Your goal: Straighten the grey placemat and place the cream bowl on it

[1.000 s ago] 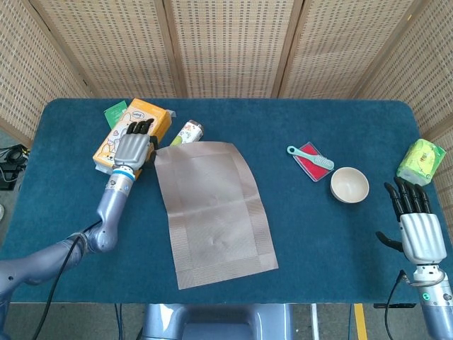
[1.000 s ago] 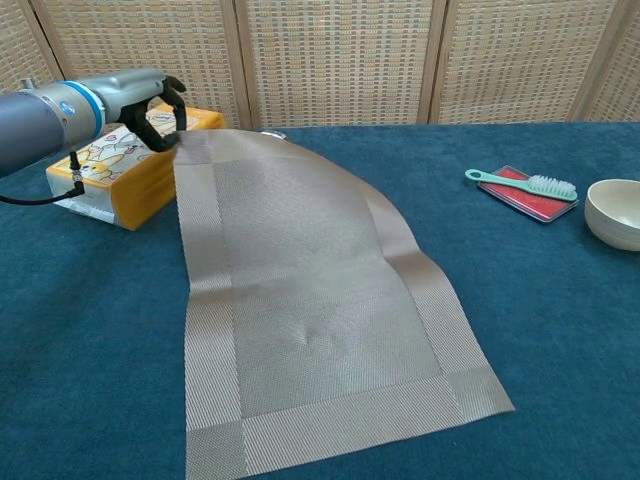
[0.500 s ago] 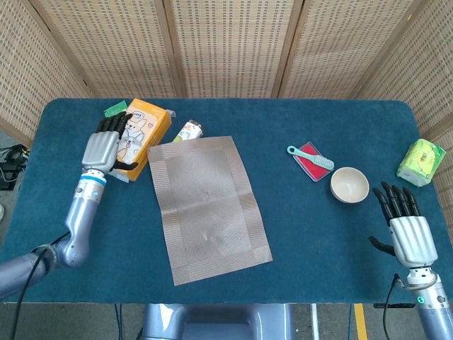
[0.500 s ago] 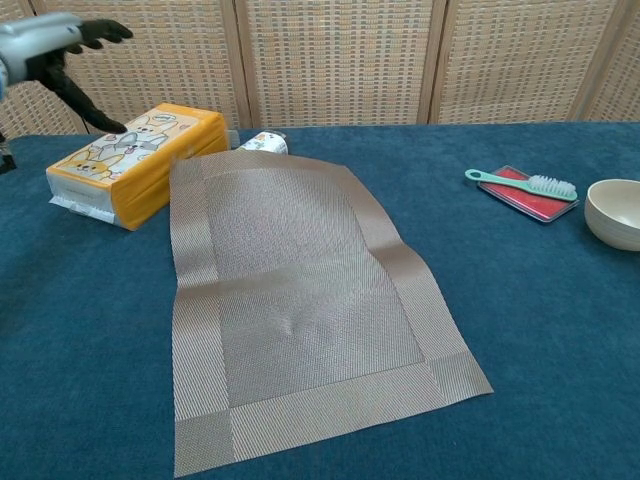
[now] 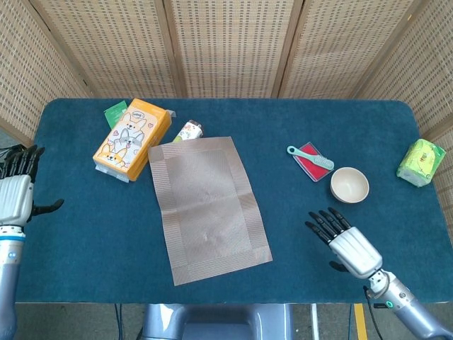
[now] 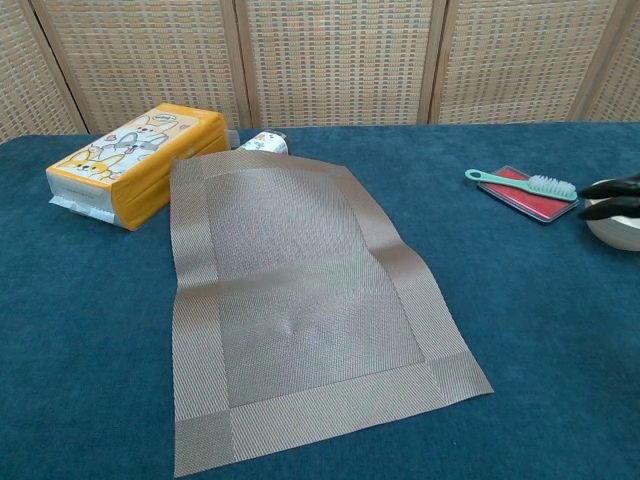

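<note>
Placemat [image 5: 208,207], grey, is lying flat but skewed on the blue bench [image 5: 85,234], its far edge just beside the orange box [image 5: 132,138]. The cream bowl [image 5: 350,185] is sitting well apart, near the brush [image 5: 309,156]. Left robot hand [image 5: 15,197] and right robot hand [image 5: 345,243] are hovering with fingers spread, holding nothing.

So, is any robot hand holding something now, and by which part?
Nothing is held: the left robot hand and right robot hand are both open, fingers apart.
</note>
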`<act>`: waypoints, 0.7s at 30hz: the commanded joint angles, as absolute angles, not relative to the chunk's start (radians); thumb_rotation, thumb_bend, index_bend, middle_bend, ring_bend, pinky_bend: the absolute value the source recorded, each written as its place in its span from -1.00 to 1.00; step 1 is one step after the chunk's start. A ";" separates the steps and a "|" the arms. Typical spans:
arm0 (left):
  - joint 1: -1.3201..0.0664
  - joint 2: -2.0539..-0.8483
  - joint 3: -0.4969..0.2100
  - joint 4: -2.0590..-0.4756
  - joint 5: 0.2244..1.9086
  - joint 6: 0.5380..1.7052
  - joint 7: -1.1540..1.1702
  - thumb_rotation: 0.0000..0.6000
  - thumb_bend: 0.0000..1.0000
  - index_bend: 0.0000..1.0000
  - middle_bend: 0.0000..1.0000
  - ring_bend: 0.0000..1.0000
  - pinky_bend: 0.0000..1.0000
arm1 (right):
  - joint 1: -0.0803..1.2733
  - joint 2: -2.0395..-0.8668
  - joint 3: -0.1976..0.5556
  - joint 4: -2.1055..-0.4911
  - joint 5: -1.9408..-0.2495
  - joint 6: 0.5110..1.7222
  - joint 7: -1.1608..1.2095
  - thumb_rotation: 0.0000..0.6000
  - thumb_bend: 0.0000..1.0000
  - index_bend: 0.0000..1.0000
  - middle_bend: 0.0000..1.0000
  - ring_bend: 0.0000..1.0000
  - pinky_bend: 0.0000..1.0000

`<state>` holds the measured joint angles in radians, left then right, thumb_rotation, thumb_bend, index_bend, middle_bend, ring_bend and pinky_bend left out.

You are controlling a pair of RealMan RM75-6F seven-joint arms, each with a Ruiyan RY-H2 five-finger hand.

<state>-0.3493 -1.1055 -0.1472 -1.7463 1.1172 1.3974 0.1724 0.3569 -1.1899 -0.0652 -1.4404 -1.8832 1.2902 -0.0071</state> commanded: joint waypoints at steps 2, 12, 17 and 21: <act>-0.283 -1.105 -0.097 -1.789 1.176 1.476 0.195 1.00 -1.00 -1.00 -1.00 -1.00 -1.00 | 0.428 -1.236 -0.068 -1.469 -1.937 1.226 -0.047 1.00 -1.00 -0.73 -1.00 -1.00 -1.00; -0.253 -1.097 -0.087 -1.800 1.218 1.480 0.214 1.00 -1.00 -1.00 -1.00 -1.00 -1.00 | 0.541 -1.341 -0.050 -1.480 -1.908 1.051 -0.120 1.00 -1.00 -0.75 -1.00 -1.00 -1.00; -0.249 -1.096 -0.093 -1.796 1.223 1.466 0.214 1.00 -1.00 -1.00 -1.00 -1.00 -1.00 | 0.558 -1.379 -0.052 -1.456 -1.885 1.025 -0.145 1.00 -1.00 -0.78 -1.00 -1.00 -1.00; -0.246 -1.095 -0.100 -1.795 1.224 1.458 0.212 1.00 -1.00 -1.00 -1.00 -1.00 -1.00 | 0.568 -1.411 -0.051 -1.431 -1.862 1.013 -0.146 1.00 -1.00 -0.78 -1.00 -1.00 -1.00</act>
<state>-0.2465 -1.0948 -0.0991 -1.7948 1.2233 1.4587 0.2125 0.5636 -1.4040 -0.0517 -1.4379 -1.8682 1.0182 -0.1441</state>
